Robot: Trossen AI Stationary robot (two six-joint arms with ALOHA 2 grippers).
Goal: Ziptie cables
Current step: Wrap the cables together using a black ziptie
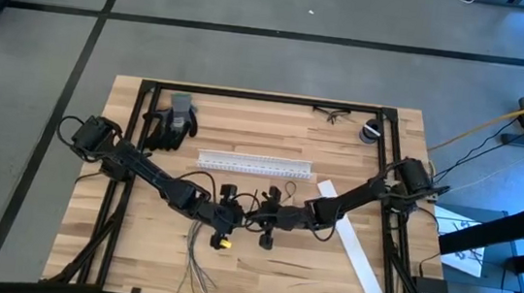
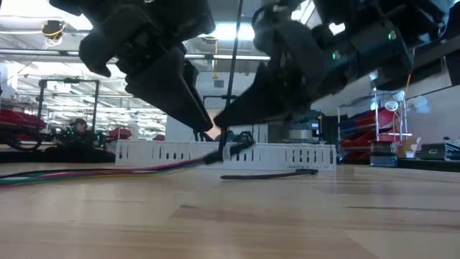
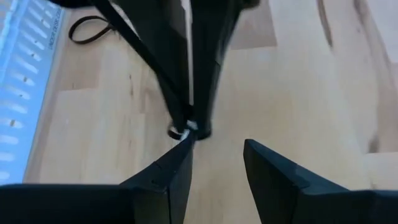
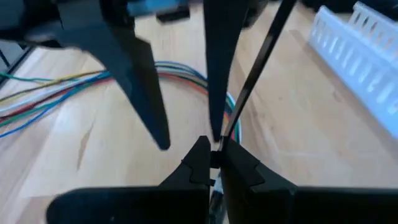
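Both grippers meet low over the middle of the table [image 1: 134, 250], tips nearly touching each other.

Right gripper [image 4: 212, 157]: fingers pressed together, pinching a ziptie [image 4: 258, 62]. The black strap rises from the pinch point up and away at a slant. In the low view that same strap [image 2: 233, 149] stands up from the tips, well above the wood.

Left gripper [image 3: 217, 155]: fingers spread, a clear gap between the two, nothing in them. One finger [image 3: 168, 174] ends right at the ziptie's head, where a small white bit shows; cannot tell if it touches. The other arm's fingers stand directly in front of it.

The cables [image 4: 74, 93]: loose bundle of coloured wires with one end lifted off the table, curving in under the right gripper's tips and trailing off to the left arm's side. From above, the ends [image 1: 199, 267] fan out toward the near table edge, one yellow piece [image 1: 225, 243] just below the left gripper.

A second ziptie [image 2: 269, 173] lies flat on the wood just past the pinch point, loose.

Beyond both grippers: white slotted channel [image 1: 255, 163] running across the table. Right of the right arm, a white strip [image 1: 354, 249] lying diagonal.

Far edge: black glove [image 1: 172, 122] behind the left arm, safety glasses [image 1: 332, 114] and a small round object [image 1: 371, 132] toward the right corner.
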